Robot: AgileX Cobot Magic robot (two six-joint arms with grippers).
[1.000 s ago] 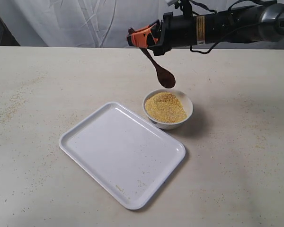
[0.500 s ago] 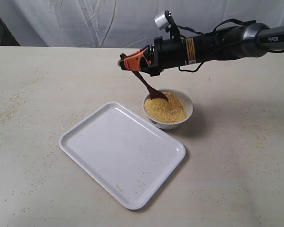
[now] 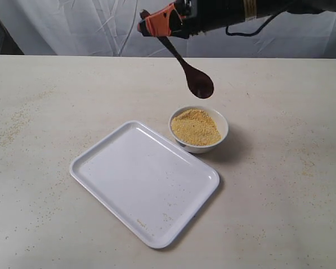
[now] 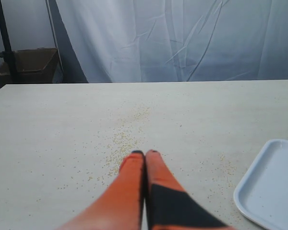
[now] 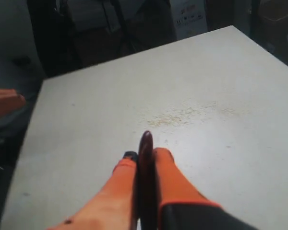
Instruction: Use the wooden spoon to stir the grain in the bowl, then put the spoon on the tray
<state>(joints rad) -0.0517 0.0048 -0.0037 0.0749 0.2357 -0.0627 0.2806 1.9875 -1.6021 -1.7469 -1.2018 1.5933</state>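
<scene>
Above the bowl [image 3: 199,147] of grain [image 3: 195,126], the wooden spoon [image 3: 197,83] hangs tilted, its handle pinched tight by the right gripper [image 3: 148,25], while the left gripper [image 4: 145,153] is closed and empty.

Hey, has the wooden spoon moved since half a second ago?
Yes. The wooden spoon has lifted up out of the grain and now hangs above the bowl, clear of its rim.

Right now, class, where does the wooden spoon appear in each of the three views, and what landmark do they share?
Exterior view: the wooden spoon hangs upper centre, above the bowl, held by the right gripper.
Left wrist view: not in it.
Right wrist view: lower centre, its handle clamped between the orange fingers.
Shared landmark: the pale, grain-speckled table, seen in all three.
</scene>
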